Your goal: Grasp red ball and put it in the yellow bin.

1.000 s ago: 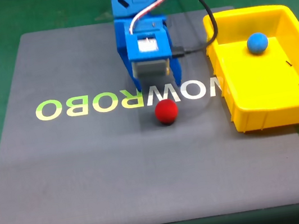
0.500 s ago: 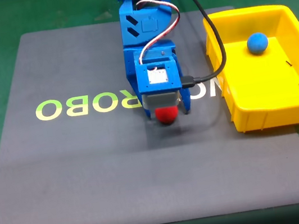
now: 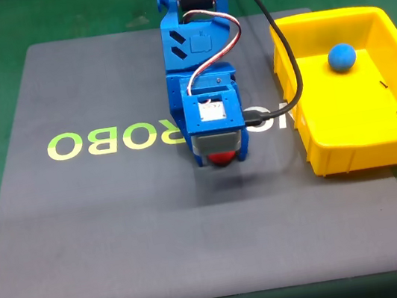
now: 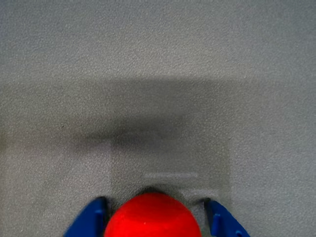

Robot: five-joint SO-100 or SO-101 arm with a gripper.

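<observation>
Near the middle of the gray mat [image 3: 120, 229], my hand [image 4: 155, 217] straddles the red ball [image 4: 152, 217], fingers apart on either side; the yellow bin [image 3: 350, 151] sits at the mat's right edge.

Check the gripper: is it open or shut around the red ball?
Open. In the wrist view the gripper has a blue finger on each side of the red ball, with mat visible in the gaps, so it is not yet clamped.

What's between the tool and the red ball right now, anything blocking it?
Nothing visible. In the wrist view the red ball sits directly between the tool's two blue fingers, with only bare grey mat around it.
</observation>
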